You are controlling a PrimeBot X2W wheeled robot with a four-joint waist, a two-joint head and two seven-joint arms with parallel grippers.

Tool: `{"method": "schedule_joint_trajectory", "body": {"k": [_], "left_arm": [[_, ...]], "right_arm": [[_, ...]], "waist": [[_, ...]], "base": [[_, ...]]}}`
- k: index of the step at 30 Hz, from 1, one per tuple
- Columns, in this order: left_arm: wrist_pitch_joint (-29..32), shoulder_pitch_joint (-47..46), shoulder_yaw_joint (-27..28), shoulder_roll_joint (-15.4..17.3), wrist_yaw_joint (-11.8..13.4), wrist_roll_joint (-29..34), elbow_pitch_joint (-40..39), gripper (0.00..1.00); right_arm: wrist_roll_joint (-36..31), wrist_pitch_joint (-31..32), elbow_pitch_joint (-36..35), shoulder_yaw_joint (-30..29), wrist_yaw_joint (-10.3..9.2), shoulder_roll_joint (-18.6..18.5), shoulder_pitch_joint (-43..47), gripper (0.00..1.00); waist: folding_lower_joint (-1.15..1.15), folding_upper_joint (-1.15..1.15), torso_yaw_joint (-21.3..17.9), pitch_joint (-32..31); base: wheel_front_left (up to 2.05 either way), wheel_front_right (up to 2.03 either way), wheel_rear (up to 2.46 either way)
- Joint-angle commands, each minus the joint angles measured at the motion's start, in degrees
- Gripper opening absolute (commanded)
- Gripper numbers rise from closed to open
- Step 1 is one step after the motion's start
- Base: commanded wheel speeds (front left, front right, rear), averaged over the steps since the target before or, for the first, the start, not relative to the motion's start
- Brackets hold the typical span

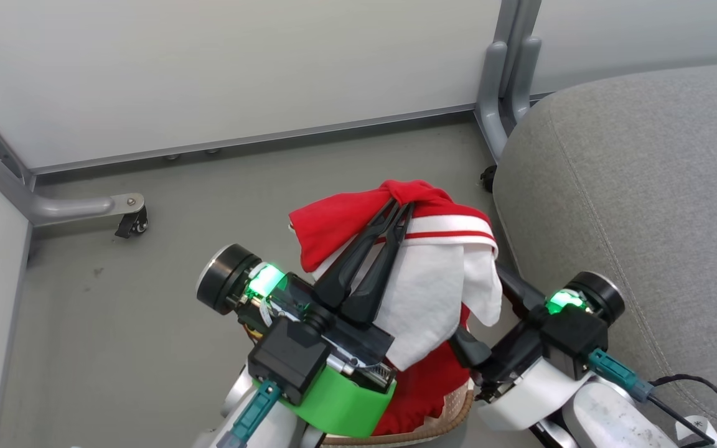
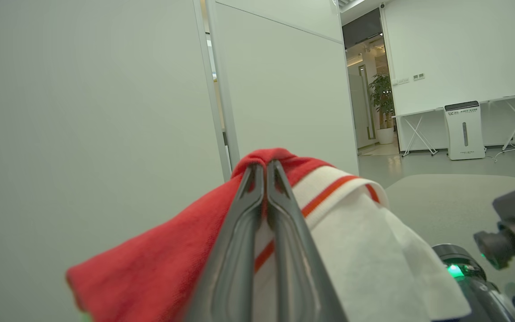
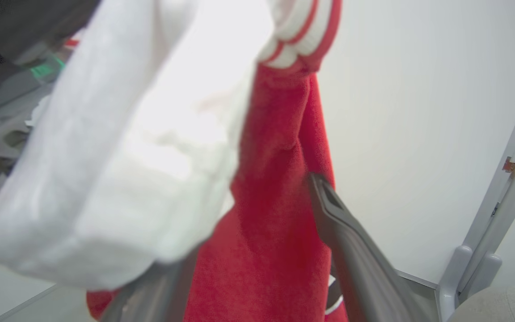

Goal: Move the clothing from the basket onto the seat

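Clothing (image 1: 433, 280), which we judge soft and limp, hangs mid-frame above the basket (image 1: 452, 415), best held at its bunched top where our left gripper (image 1: 399, 210) pinches shut; our right gripper (image 3: 253, 223) gapes around it.

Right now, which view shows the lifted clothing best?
Head view: the clothing shows nearly whole, top fold to basket. Left wrist view gives the pinched fold close; right wrist view, a blurred hanging part.
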Motion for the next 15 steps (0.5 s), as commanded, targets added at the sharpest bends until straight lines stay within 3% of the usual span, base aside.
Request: {"method": "schedule_joint_trajectory", "body": {"k": [1,15], "left_arm": [[-0.21,0.32,0.31,-0.05,-0.45,0.36,-0.1,0.0],[-0.2,-0.2,0.82,-0.04,1.08,-0.93,3.48,0.0]], "right_arm": [[-0.84,-0.01,-0.71,-0.16,-0.08,-0.74,0.58,1.0],[-3.42,-0.01,-3.99,-1.88,-0.08,-0.62,0.18,1.0]], "waist": [[0.0,0.19,-0.09,0.0],[0.0,0.19,0.91,-0.49]], "base": [[0.0,0.0,0.0],[0.0,0.0,0.0]]}}
